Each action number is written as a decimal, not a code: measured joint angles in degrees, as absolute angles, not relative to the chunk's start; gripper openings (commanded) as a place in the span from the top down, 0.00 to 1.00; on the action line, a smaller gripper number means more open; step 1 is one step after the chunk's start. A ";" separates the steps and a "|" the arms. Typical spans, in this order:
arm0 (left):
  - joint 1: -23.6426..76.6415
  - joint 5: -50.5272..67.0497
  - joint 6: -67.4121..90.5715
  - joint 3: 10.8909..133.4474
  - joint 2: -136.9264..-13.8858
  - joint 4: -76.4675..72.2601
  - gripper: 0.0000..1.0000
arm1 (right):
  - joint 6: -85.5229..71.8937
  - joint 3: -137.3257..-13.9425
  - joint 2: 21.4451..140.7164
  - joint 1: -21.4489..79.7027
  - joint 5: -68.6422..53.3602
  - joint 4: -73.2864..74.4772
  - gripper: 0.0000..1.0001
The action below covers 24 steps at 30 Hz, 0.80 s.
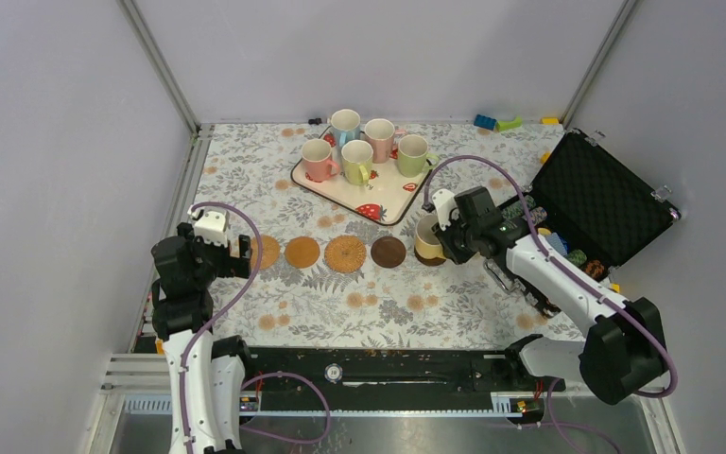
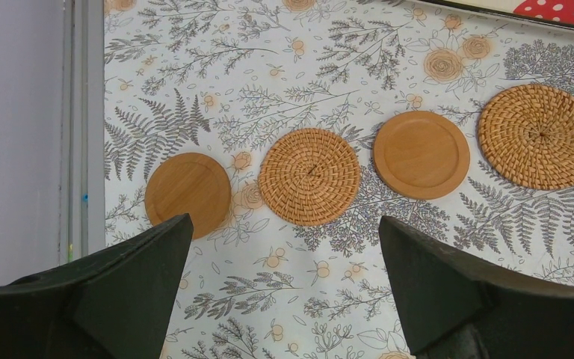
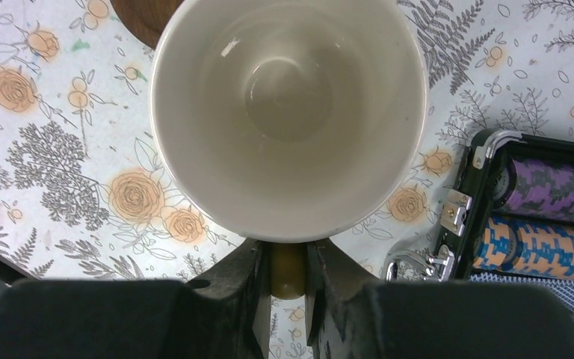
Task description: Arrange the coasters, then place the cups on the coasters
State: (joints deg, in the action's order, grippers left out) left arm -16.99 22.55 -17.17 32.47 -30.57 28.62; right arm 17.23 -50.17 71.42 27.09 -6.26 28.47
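A row of coasters lies across the cloth: a tan one (image 2: pixel 188 193), a woven one (image 2: pixel 309 176), a second tan one (image 2: pixel 421 155), a second woven one (image 2: pixel 540 135) and a dark brown one (image 1: pixel 388 252). My left gripper (image 2: pixel 284 224) hangs open just in front of the row's left end (image 1: pixel 236 253), with nothing between its fingers. My right gripper (image 3: pixel 288 262) is shut on the handle of a yellow cup (image 3: pixel 288 112), which stands upright at the row's right end (image 1: pixel 427 238). A dark rim shows under it; whether it rests there I cannot tell. Several cups (image 1: pixel 356 161) stand on the strawberry tray (image 1: pixel 378 203).
An open black case (image 1: pixel 596 199) with poker chips (image 3: pixel 545 247) lies close to the right of the yellow cup. Toy bricks (image 1: pixel 496 123) sit at the back edge. A metal rail (image 2: pixel 82 127) borders the cloth on the left.
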 measured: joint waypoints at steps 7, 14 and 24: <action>-16.99 22.55 -17.17 32.47 -30.44 28.67 0.01 | 15.49 -50.17 73.87 26.68 -7.14 26.50 1.00; -16.99 22.55 -17.17 32.47 -30.44 28.67 0.01 | 14.63 -50.15 74.32 24.45 -8.23 26.17 1.00; -17.02 22.55 -17.17 32.47 -30.44 28.67 0.01 | 14.48 -49.93 76.18 22.85 -9.96 25.80 1.00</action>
State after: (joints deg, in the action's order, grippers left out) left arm -17.02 22.55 -17.17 32.47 -30.44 28.67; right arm 14.48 -49.93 76.18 22.85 -9.96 25.80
